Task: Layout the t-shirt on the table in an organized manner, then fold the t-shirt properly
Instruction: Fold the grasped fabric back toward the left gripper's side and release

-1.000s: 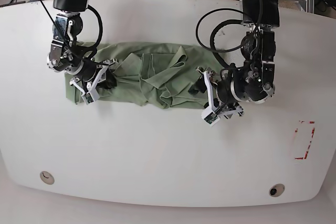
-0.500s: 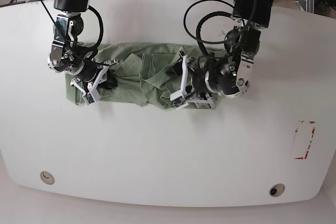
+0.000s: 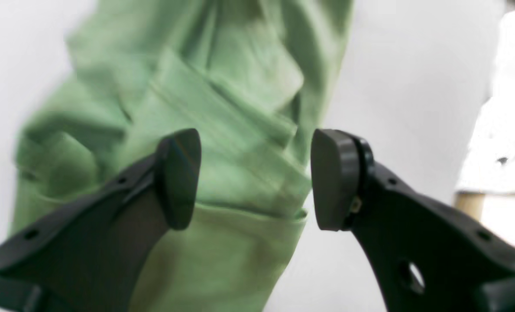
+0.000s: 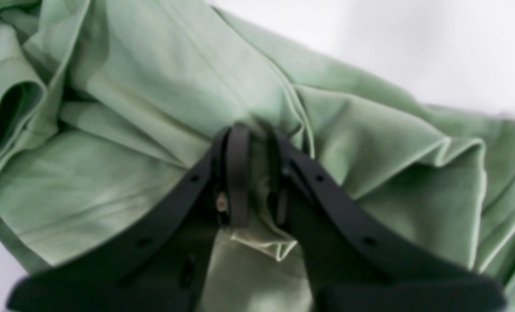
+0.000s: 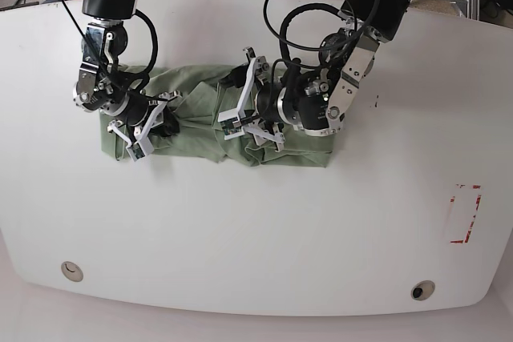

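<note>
The sage-green t-shirt (image 5: 200,138) lies crumpled in a wide band across the back half of the white table (image 5: 256,230). My right gripper (image 5: 148,130) is at its left end. In the right wrist view this gripper (image 4: 257,182) is shut on a pinched fold of the t-shirt (image 4: 153,86). My left gripper (image 5: 240,98) hangs over the bunched middle of the cloth. Seen from the left wrist, that gripper (image 3: 257,180) is open, with the wrinkled t-shirt (image 3: 222,86) below and nothing between the pads.
A red tape rectangle (image 5: 465,214) marks the table at the right. Two round cable holes (image 5: 71,271) (image 5: 422,290) sit near the front edge. Cables loop from the left arm above the shirt's right part.
My left arm has swept from the shirt's right end leftward to its middle, jaws still open. The right arm has stayed put, holding its fold.
</note>
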Motion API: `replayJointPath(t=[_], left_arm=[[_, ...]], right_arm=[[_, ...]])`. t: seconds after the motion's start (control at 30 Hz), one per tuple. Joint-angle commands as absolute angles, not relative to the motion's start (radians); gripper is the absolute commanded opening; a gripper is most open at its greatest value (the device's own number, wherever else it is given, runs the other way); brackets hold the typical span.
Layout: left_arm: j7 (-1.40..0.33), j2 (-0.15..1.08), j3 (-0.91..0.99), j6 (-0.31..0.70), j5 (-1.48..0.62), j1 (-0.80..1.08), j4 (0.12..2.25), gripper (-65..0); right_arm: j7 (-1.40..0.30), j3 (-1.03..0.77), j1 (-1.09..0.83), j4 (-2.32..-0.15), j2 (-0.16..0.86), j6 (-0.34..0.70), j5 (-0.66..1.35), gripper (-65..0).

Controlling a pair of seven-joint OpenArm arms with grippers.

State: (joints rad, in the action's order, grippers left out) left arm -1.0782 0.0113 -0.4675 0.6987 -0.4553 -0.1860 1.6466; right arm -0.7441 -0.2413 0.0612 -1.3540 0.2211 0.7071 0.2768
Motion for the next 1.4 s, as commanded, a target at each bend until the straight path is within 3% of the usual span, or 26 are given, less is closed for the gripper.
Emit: replayJointPath(t=[0.0,0.37,0.63,0.77,0.9,1.0,1.27,1.37], left_arm=[[-1.058,0.008,-0.381,0.698,-0.490,-0.211,1.699,-28.9],[-1.056,0.028,-0.062,0.698,-0.493,-0.211,1.626,-28.9],[-1.056,0.096,-0.038,0.698,-0.493,-0.208,1.532,-29.7],[-1.056,0.105,-0.035,0.698,-0.493,-0.203,1.515,-38.2],[-1.055,0.105,-0.035,0.698,-0.493,-0.180,1.504,-51.9],[-1.055,0.105,-0.033,0.698,-0.493,-0.176,1.501,-57.5],[-1.055,0.105,-0.007,0.698,-0.493,-0.151,1.501,-65.0],[-1.055,0.105,0.010,0.698,-0.493,-0.139,1.501,-65.0]], right_arm=[[-0.792,-0.242,0.065,-1.356,0.228,0.698,0.237,-56.9],[-0.792,-0.242,0.065,-1.356,0.228,0.698,0.240,-56.9],[-0.792,-0.239,0.067,-1.356,0.228,0.698,0.240,-56.9],[-0.792,-0.239,0.067,-1.356,0.228,0.698,0.240,-56.9],[-0.791,-0.239,0.067,-1.356,0.228,0.698,0.239,-56.9],[-0.791,-0.239,0.067,-1.356,0.228,0.698,0.240,-56.9],[-0.791,-0.239,0.067,-1.356,0.228,0.698,0.240,-56.9],[-0.791,-0.240,0.067,-1.356,0.228,0.698,0.240,-56.9]])
